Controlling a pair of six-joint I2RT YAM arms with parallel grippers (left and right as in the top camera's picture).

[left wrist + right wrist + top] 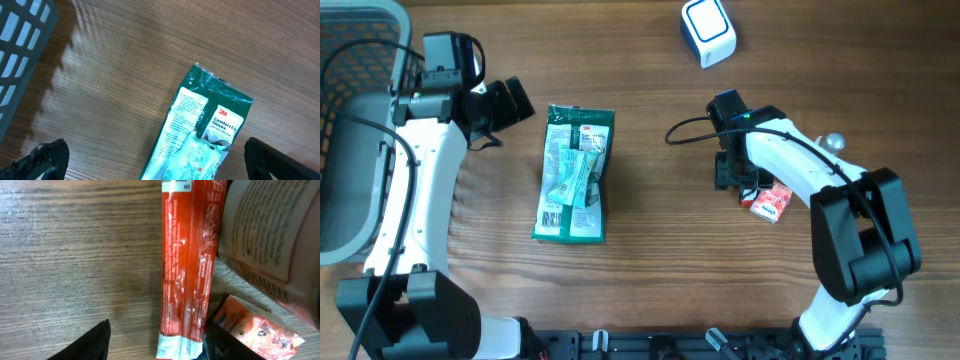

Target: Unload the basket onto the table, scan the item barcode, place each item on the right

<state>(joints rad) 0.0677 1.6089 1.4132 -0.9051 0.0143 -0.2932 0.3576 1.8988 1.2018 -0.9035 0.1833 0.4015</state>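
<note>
Wooden tabletop (650, 300): we are judging red sachet (187, 265) light, crinkly, slick; pinch mid-length. Right gripper (160, 330) straddling it, released; left gripper (510, 112) released too.

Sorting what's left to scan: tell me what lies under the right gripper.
A red stick packet lies there, an orange packet beside it. Their undersides are covered.

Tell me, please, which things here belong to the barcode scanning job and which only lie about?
Job: white-and-blue scanner; red packet, between the open fingers of the right gripper.

Lying about, it seems: green glove pack near the open left gripper; grey basket; small orange packet.
</note>
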